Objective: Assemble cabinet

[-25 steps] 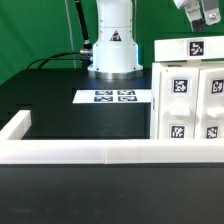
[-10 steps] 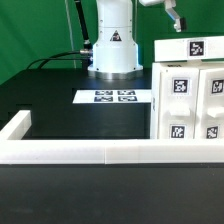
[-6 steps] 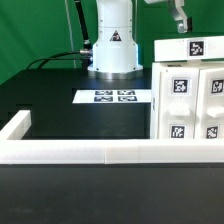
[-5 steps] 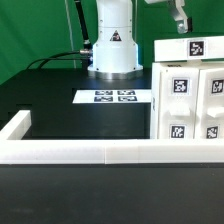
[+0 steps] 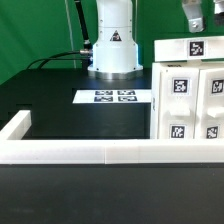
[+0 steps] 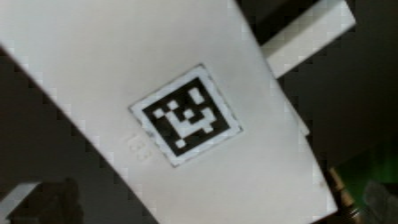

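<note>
We see the end effector hanging just over the top of the cabinet on the worktop; its fingers are spread wide.

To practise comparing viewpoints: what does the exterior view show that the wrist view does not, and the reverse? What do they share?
Only the exterior view: the arm's base, the marker board, the rail, and the gripper above the cabinet. Only the wrist view: one tag close up on a white panel. Both: white tagged surfaces, probably the same cabinet.
</note>
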Action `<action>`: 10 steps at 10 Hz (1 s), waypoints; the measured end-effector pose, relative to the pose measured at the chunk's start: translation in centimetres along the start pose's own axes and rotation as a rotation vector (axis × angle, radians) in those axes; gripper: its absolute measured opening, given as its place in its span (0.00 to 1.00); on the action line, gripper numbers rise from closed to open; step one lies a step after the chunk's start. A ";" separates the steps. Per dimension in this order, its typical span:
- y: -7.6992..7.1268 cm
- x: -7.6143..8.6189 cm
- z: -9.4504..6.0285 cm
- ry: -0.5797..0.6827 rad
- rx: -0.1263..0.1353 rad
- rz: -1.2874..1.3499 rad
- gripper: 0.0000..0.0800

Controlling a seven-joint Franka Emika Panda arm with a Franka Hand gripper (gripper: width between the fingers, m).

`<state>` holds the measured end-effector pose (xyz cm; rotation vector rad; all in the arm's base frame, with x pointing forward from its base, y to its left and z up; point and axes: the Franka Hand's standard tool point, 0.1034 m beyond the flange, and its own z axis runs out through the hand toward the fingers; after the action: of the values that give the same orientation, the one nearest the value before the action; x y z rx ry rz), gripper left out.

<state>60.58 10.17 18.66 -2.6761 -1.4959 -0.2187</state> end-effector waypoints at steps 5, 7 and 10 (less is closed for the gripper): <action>0.3 -0.4 0.4 -0.025 -0.018 -0.308 1.00; 0.3 -0.7 0.8 -0.028 -0.013 -0.329 1.00; 0.3 -1.6 2.0 -0.032 -0.006 -0.311 1.00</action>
<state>60.18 8.96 16.42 -2.4488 -1.9185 -0.1965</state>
